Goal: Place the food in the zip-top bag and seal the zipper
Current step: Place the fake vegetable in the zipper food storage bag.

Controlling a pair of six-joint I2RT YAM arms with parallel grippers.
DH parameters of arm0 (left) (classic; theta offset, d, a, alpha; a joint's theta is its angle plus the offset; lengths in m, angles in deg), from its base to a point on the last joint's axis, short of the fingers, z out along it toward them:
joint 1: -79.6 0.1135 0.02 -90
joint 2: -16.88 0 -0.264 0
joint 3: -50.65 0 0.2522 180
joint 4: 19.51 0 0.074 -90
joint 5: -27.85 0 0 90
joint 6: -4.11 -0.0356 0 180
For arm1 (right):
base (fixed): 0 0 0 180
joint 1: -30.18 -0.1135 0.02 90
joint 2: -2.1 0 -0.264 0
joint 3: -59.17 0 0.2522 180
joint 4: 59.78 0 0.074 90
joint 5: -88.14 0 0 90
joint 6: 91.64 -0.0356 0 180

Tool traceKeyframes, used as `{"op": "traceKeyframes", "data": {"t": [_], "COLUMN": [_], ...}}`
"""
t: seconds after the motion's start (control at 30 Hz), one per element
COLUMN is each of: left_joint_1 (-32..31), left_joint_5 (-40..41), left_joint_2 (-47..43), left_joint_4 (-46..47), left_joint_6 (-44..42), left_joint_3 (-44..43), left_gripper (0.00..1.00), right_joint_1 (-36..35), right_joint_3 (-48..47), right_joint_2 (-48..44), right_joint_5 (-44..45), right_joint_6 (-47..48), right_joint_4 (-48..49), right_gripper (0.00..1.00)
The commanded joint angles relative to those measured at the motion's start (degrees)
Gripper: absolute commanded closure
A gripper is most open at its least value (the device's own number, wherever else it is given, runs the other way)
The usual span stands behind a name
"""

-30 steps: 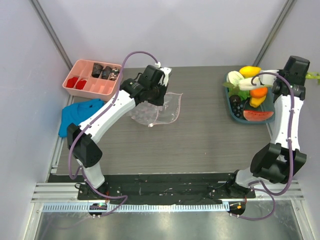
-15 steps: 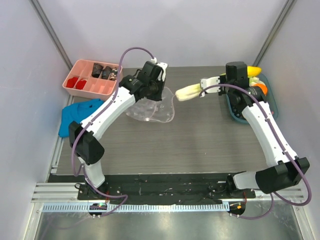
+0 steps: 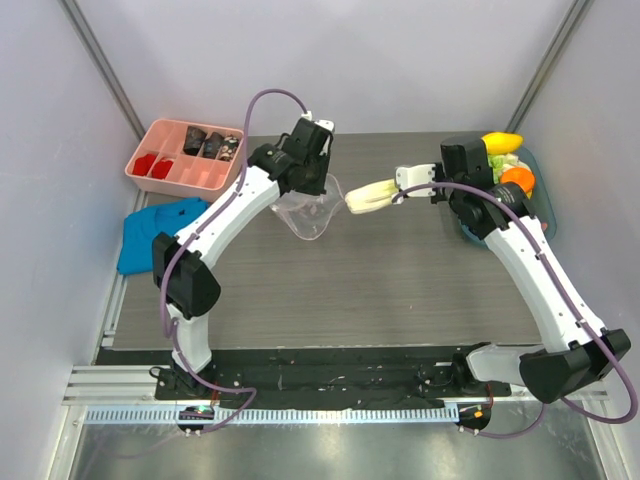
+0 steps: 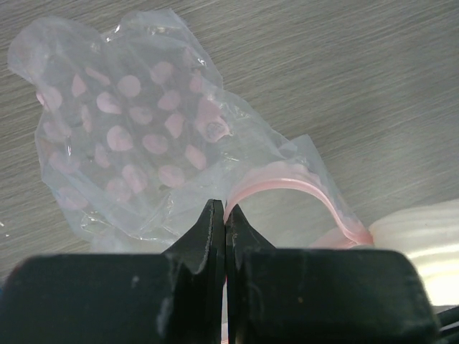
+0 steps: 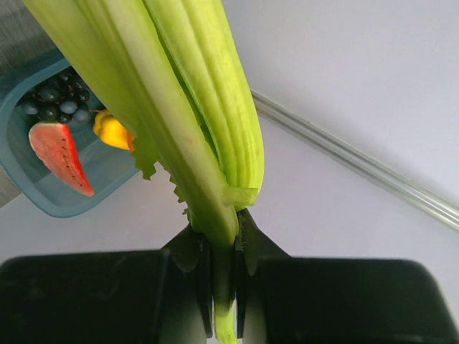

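Note:
My left gripper (image 3: 320, 184) (image 4: 224, 209) is shut on the pink zipper (image 4: 287, 188) at the mouth of the clear zip-top bag (image 3: 305, 212) (image 4: 129, 136). The bag has pink dots and hangs above the table with its mouth bowed open. The right gripper (image 3: 402, 183) (image 5: 221, 229) is shut on the thin top end of a green-white celery stalk (image 3: 369, 196) (image 5: 186, 107). The stalk's pale base (image 4: 423, 229) sits right beside the bag's mouth. More food lies in a blue tray (image 3: 470, 228) at the right: a watermelon slice (image 5: 61, 158), dark grapes (image 5: 54, 104), a yellow fruit (image 3: 500, 142) and an orange (image 3: 517, 178).
A pink compartment tray (image 3: 185, 155) with red and dark pieces stands at the back left. A blue cloth (image 3: 155, 230) lies at the table's left edge. Grey walls and metal posts close in the back and both sides.
The right arm swung from the blue tray leftward, carrying the stalk to the bag's mouth. The left gripper raised the bag off the table and drew it up into a hanging pouch.

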Motion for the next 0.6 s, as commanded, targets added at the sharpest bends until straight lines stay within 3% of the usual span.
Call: {"op": "traceKeyframes", "data": {"t": [0.0, 0.37, 0.57], "left_joint_1": [0.7, 1.4, 1.4], "left_joint_5": [4.1, 5.8, 4.0], "left_joint_2": [-0.2, 0.4, -0.7], "left_joint_4": [-0.2, 0.7, 2.3], "left_joint_6": [2.0, 7.1, 9.3], "left_joint_3": [-2.9, -4.0, -2.7], "left_gripper": [1.0, 1.0, 1.0], "right_joint_1": [-0.5, -5.1, -7.6], "right_joint_3": [-3.1, -3.8, -4.0], "right_joint_2": [-1.3, -0.6, 3.6], "right_joint_5": [2.2, 3.6, 8.3], "right_joint_6": [-3.9, -10.5, -15.3], "right_joint_4": [-0.8, -4.2, -1.0], "right_gripper": [0.99, 0.99, 0.99]}}
